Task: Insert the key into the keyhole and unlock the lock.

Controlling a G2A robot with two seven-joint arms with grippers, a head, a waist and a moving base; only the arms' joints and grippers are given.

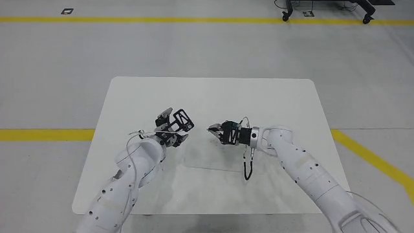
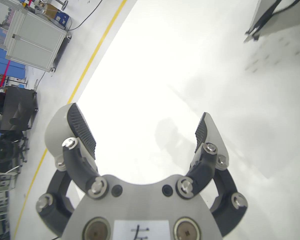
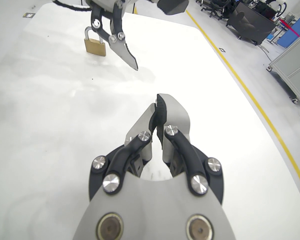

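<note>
From the top, my left gripper [image 1: 173,124] and right gripper [image 1: 217,129] hang low over the middle of the white worktop [image 1: 278,97]. They point toward each other with a short gap between them. The left one is spread wide and the right one is drawn to a narrow tip.

From my left wrist, the left gripper [image 2: 140,116] stands wide apart. Its ribbed pads [image 2: 81,131] have nothing between them, and only bare worktop lies beyond.

From my right wrist, the right gripper [image 3: 158,102] has its pads pressed together. I cannot tell whether a key is pinched between them. Farther across the worktop the brass lock [image 3: 95,47] stands upright, shackle [image 3: 86,33] on top. It sits well behind the lower finger of my open left gripper [image 3: 155,36], not touching it. The shackle looks seated in the body, so I judge the lock not yet opened. It is well apart from my right gripper.

By my reckoning the task is barely begun. The lock is neither clamped nor steadied, and nothing is in the keyhole. What is left is to grip the lock with my left gripper, bring the key to the keyhole, push it in and turn it.
</note>
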